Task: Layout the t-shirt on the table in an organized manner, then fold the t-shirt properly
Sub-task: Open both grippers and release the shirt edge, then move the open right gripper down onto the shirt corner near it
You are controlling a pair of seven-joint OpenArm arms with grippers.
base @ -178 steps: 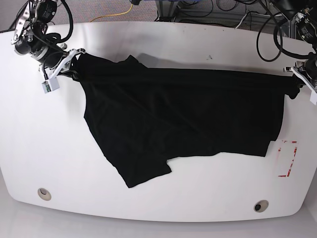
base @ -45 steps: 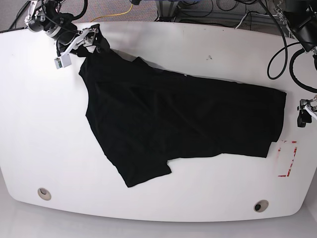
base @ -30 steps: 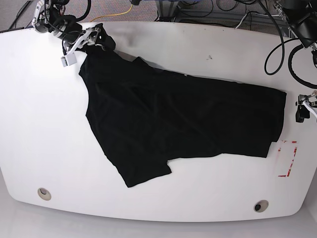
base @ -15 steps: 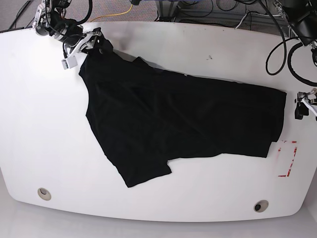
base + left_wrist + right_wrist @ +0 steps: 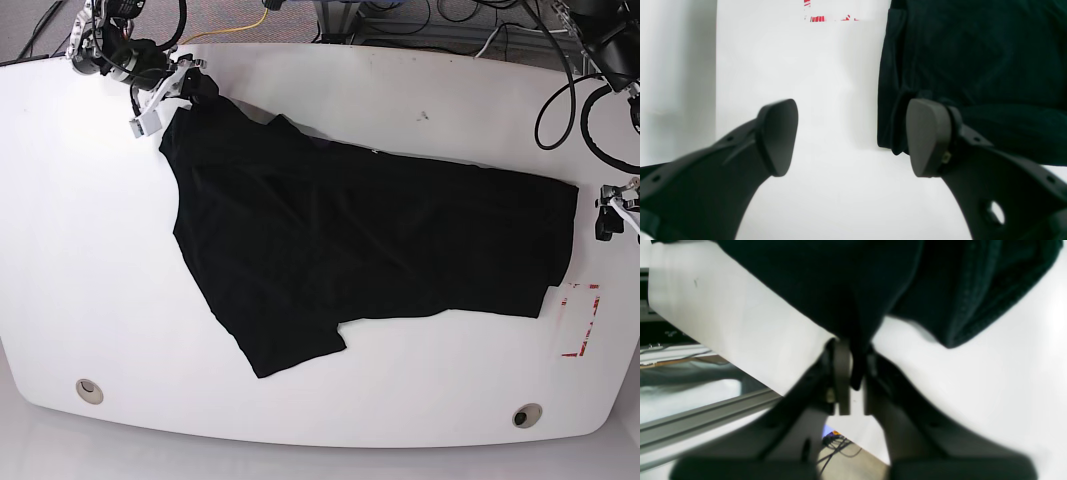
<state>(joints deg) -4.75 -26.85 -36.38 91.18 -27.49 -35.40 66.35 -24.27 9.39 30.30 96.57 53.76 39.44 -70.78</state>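
Note:
The black t-shirt point(image 5: 370, 240) lies spread and slightly skewed across the white table point(image 5: 80, 250), one sleeve pointing to the near edge. At the far left corner my right gripper point(image 5: 190, 88) is shut on the shirt's edge; the right wrist view shows the gripper point(image 5: 848, 373) pinching a fold of the t-shirt point(image 5: 840, 280) between closed jaws. My left gripper point(image 5: 606, 215) hovers just off the shirt's right edge. In the left wrist view it point(image 5: 853, 136) stands open over bare table, one fingertip point(image 5: 928, 136) beside the t-shirt point(image 5: 973, 66) hem.
Red tape marks point(image 5: 583, 318) sit near the table's right edge and show in the left wrist view as red tape point(image 5: 830, 16). Two grommet holes point(image 5: 89, 389) point(image 5: 526, 415) lie along the front edge. Cables hang behind the table point(image 5: 560, 70).
My right gripper has closed onto the shirt's far left corner. The left gripper has opened and shifted beside the right hem.

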